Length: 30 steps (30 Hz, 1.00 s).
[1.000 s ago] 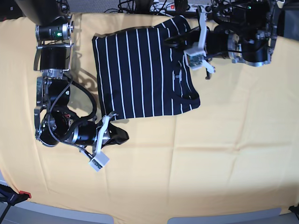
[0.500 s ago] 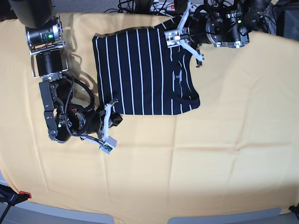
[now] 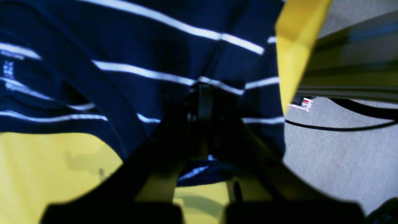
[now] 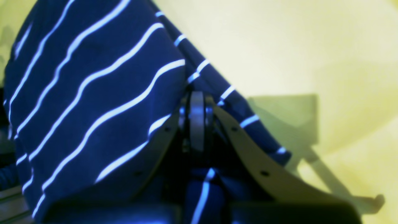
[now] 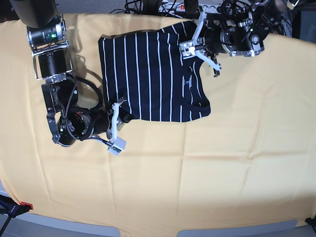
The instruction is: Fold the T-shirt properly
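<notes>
The T-shirt [image 5: 153, 74], dark navy with thin white stripes, lies folded into a rough rectangle at the back of the table. My left gripper [image 5: 193, 51] is at the shirt's upper right part, by the sleeve. In the left wrist view the left gripper [image 3: 200, 102] is shut on a pinch of striped cloth [image 3: 140, 46]. My right gripper [image 5: 124, 118] is at the shirt's lower left corner. In the right wrist view the right gripper [image 4: 196, 115] is shut on a raised fold of the shirt [image 4: 93, 93].
A plain yellow cloth [image 5: 222, 163] covers the whole table. Its back edge [image 3: 295, 46] is close to my left gripper, with grey floor [image 3: 342, 155] and a black cable beyond. Cables and a power strip [image 5: 173, 6] lie behind the table.
My right gripper has moved down and back with the shirt's lower left corner. My left gripper has swung along the shirt's upper right edge. The shirt has shifted slightly.
</notes>
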Available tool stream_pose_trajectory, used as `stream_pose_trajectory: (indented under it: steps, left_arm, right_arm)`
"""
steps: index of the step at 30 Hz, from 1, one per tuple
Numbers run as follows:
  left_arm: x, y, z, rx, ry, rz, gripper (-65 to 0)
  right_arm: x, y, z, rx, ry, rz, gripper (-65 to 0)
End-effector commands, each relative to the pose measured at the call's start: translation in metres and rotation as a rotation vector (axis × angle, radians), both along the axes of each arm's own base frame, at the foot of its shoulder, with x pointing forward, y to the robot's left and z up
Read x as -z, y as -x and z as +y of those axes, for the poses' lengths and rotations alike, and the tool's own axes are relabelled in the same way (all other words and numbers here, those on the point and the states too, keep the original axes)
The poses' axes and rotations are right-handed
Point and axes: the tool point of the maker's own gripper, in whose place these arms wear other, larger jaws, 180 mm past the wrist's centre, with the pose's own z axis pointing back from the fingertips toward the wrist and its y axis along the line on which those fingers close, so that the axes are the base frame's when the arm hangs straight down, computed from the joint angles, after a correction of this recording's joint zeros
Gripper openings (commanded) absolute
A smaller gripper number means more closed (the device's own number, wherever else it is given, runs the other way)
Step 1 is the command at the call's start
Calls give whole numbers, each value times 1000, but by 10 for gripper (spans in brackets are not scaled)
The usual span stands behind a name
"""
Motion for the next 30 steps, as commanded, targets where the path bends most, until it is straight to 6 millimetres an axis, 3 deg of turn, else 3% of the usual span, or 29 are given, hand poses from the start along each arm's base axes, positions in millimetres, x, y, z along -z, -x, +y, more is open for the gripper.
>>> stream_pose_trajectory:
  steps: [1, 8, 14, 22, 30]
  left_arm:
    - [-3, -13, 7, -24, -27, -39, -650]
    - [-6, -42, 17, -47, -34, -93, -650]
    - [4, -87, 34, -124, -11, -121, -650]
    - [11, -168, 59, -261, 74, -218, -650]
    - [-8, -232, 49, -341, 214, -324, -650]
  right_arm:
    - [-15, -12, -8, 4, 0, -42, -650]
    - [-8, 2, -42, 28, 9, 12, -650]
    - [-3, 22, -58, 42, -23, 67, -650]
    - [3, 59, -48, -16, -31, 76, -650]
    - [2, 98, -29, -73, -70, 66, -650]
